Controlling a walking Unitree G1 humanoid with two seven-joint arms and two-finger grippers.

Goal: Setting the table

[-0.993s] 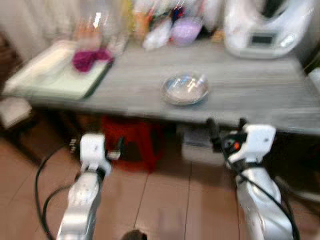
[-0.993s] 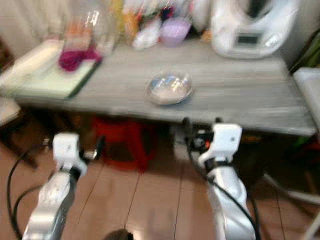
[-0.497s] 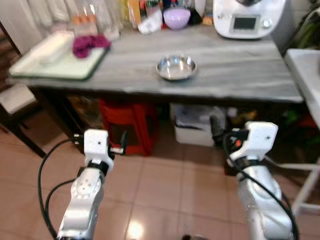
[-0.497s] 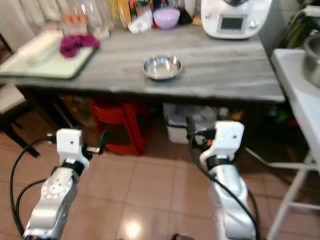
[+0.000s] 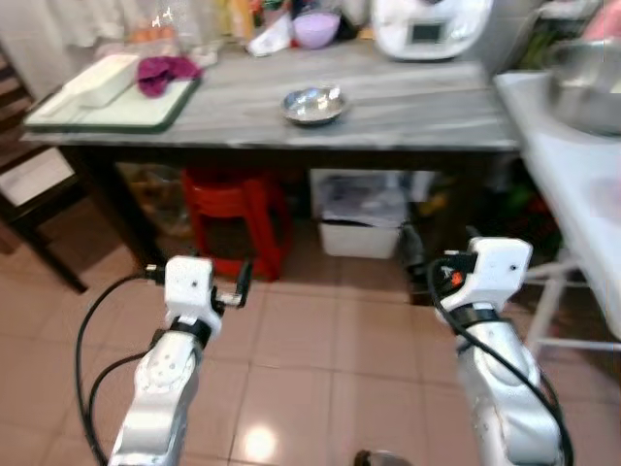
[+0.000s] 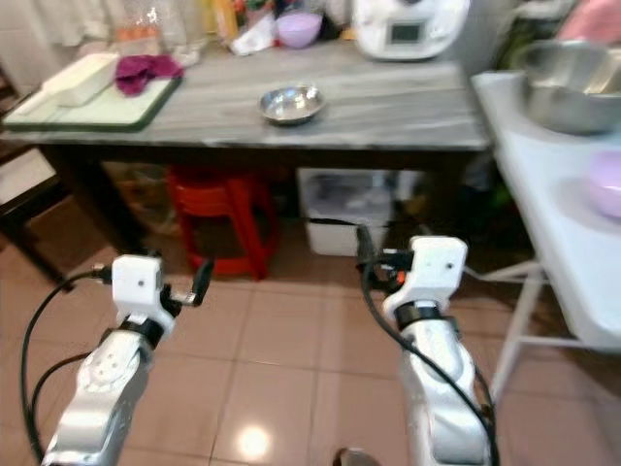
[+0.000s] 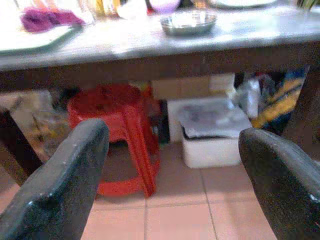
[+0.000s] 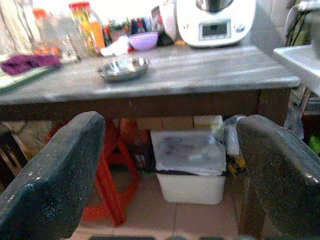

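A small steel bowl (image 6: 291,103) sits near the middle of the grey table (image 6: 408,107), well ahead of and slightly below both grippers; whether anything is in it is hard to tell. Beyond it, at the table's far edge, stand a lilac bowl (image 6: 299,27), some bottles (image 8: 91,30) and a white kitchen machine (image 6: 408,27). Further to the left gripper's side lies a green tray (image 6: 87,107) holding a white box (image 6: 78,78) and a purple cloth (image 6: 146,68).

The left gripper (image 7: 175,165) and right gripper (image 8: 170,165) are both held at about table-top height in front of the table, fingers spread apart and empty. Under the table ahead of them are a red stool (image 7: 120,125) and a white bin (image 8: 190,165) covered with paper or plastic. Off the right gripper's outer side, a white table (image 6: 553,223) carries a large steel bowl (image 6: 572,87) and another lilac bowl (image 6: 606,189).
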